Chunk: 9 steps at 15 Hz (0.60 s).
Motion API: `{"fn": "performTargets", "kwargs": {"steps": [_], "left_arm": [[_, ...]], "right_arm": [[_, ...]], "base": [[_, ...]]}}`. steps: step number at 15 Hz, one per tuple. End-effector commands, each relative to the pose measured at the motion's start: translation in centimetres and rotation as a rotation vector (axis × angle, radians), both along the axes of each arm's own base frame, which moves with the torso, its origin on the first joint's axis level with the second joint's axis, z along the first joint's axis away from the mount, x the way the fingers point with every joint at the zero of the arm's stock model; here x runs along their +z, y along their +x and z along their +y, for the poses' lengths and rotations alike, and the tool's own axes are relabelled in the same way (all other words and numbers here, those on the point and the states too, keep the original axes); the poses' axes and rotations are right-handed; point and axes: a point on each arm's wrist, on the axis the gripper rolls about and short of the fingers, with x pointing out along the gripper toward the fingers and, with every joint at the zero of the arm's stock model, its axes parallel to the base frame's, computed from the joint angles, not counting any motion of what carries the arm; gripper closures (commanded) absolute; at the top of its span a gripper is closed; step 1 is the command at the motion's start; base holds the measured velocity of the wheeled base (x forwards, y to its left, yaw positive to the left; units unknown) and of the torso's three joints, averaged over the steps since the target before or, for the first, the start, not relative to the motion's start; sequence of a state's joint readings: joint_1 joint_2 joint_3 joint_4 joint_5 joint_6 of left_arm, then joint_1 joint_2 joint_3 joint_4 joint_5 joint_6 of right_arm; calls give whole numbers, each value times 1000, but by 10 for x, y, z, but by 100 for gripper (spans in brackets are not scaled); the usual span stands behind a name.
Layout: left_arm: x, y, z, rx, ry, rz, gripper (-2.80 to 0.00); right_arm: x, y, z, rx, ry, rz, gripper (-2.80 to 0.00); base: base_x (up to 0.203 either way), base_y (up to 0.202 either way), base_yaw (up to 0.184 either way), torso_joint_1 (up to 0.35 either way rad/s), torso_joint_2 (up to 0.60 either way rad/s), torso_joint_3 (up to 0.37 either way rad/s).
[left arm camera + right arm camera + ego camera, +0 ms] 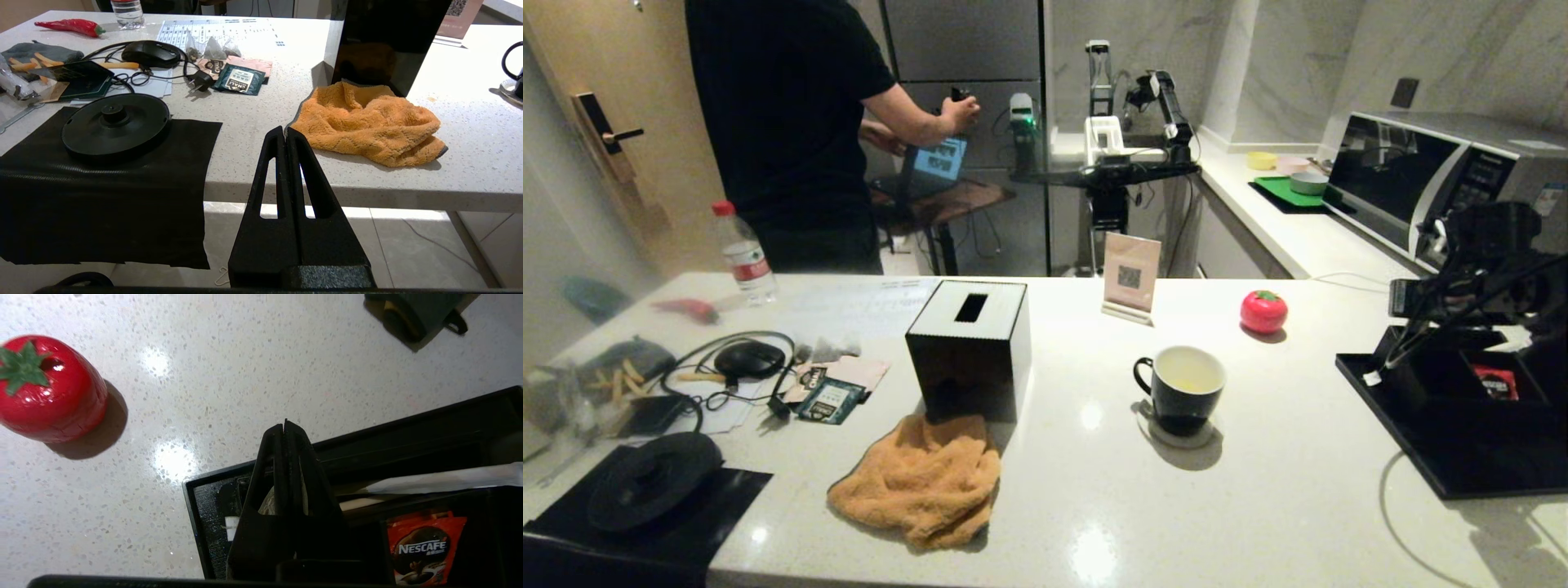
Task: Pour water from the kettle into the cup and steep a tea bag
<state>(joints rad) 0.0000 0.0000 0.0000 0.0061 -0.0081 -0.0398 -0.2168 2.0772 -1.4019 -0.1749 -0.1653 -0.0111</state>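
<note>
The black cup (pixel 1180 388) stands on a round coaster in the middle of the counter, and pale yellowish water (pixel 1186 382) lies in its white inside. The cup is out of the right wrist view. My right arm (pixel 1486 261) hangs over the black tray (pixel 1445 457). The right gripper (pixel 284 426) is shut, its tips empty. Behind its fingers a pale tea bag (pixel 267 503) lies in the tray, with a white tag (pixel 232 526) beside it. My left gripper (pixel 285 131) is shut and parked at the counter's front edge. The kettle is out of view; its round base (pixel 654 482) stands empty.
A black tissue box (pixel 970 347) and an orange cloth (pixel 923 482) lie left of the cup. A red tomato-shaped object (pixel 1263 310) and a card stand (pixel 1129 278) are behind it. A red sachet (pixel 425 547) sits in the tray. A person (pixel 784 122) stands beyond the counter.
</note>
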Motion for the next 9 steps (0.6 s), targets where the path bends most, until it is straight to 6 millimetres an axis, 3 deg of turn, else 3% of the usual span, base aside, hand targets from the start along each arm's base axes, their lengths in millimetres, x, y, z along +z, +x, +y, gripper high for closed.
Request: {"fn": "performTargets", "kwargs": {"steps": [1,9], "left_arm": [[0,0,0,0,0,0,0],[0,0,0,0,0,0,0]], "right_arm": [[13,-4,3,5,-7,-32,0],[42,-14,17,23,-2,-115,0]], "base": [[0,0,0,0,0,0],[0,0,0,0,0,0]]}}
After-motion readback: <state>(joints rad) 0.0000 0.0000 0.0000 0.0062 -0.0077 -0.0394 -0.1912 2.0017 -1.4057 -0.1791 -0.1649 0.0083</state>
